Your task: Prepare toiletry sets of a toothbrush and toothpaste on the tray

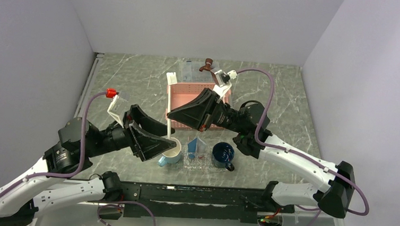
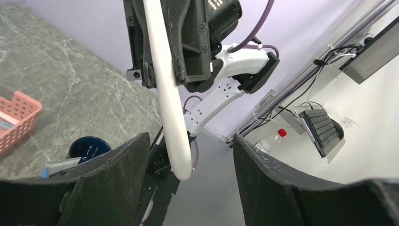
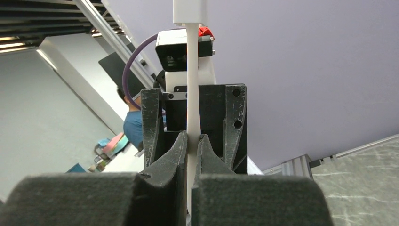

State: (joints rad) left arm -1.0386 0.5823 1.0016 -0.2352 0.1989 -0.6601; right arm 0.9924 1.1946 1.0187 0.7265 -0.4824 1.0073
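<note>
My right gripper (image 1: 172, 116) is shut on a slim white toothbrush (image 1: 169, 128) and holds it upright in the air. In the right wrist view the toothbrush (image 3: 192, 94) runs straight up from between the shut jaws (image 3: 192, 141). My left gripper (image 1: 173, 136) is open, and the toothbrush's rounded lower end (image 2: 181, 160) hangs between its fingers (image 2: 190, 141), nearer the left one and touching neither. A light-blue toothpaste (image 1: 198, 145) stands tilted in the small clear tray (image 1: 200, 163), which sits between two cups. The toothpaste (image 2: 61, 165) also shows in the left wrist view.
A light-blue cup (image 1: 171, 156) stands left of the tray and a dark blue mug (image 1: 222, 153) right of it. Behind them is a pink lattice basket (image 1: 186, 93), with a larger clear tray (image 1: 193, 67) and a brown object (image 1: 207, 64) at the back.
</note>
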